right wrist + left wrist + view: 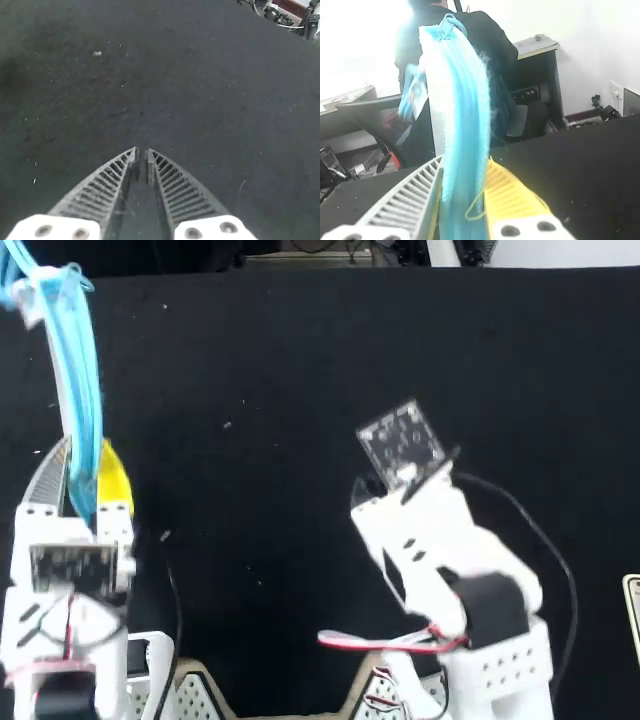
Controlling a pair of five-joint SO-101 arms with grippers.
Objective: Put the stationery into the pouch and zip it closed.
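Your left gripper [465, 165] clamps the pouch [462, 95], which hangs upright above the table's [300, 360] left edge. Your right gripper [141, 154] is pinched shut on nothing near the table's middle. With only 1 narrow grip, the limp pouch could slip or sag, and any zip gap could spill its contents.

The pouch [80, 370] is light blue; the table [300, 360] black, flecked pale; the left gripper [84, 465] has one yellow finger [113, 480], one ribbed grey.

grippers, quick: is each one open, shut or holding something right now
left gripper: shut on the blue pouch, which stands up from it.
right gripper: shut, holding nothing, over the black table.
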